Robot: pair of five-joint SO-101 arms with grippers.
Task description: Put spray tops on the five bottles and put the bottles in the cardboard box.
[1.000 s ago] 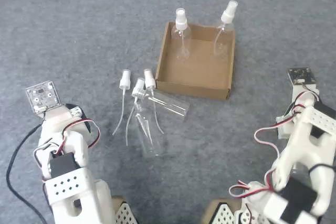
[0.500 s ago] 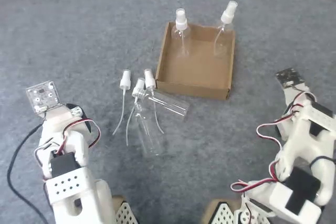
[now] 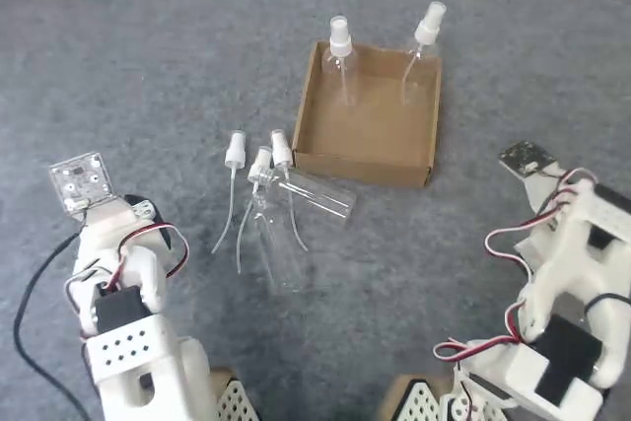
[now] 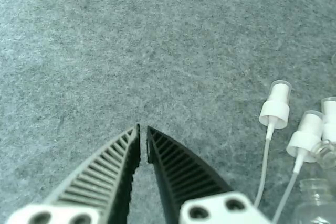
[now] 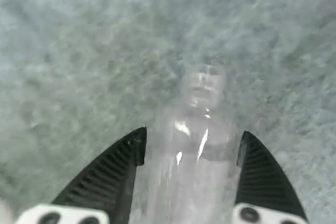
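Observation:
The cardboard box sits at the far middle of the carpet. Two clear bottles with white spray tops stand inside, one at its back left and one at its back right. Left of the box, two open bottles lie among three loose spray tops. My right gripper is part open around a topless clear bottle, neck pointing away. My left gripper is shut with nothing in it, over bare carpet beside the spray tops.
The left arm stands at the near left and the right arm at the near right, with red and white cables looping off both. Grey carpet lies open between the arms and around the box.
The right arm's wrist has swung left and slightly nearer. The left arm, the box, the bottles and the spray tops have stayed put.

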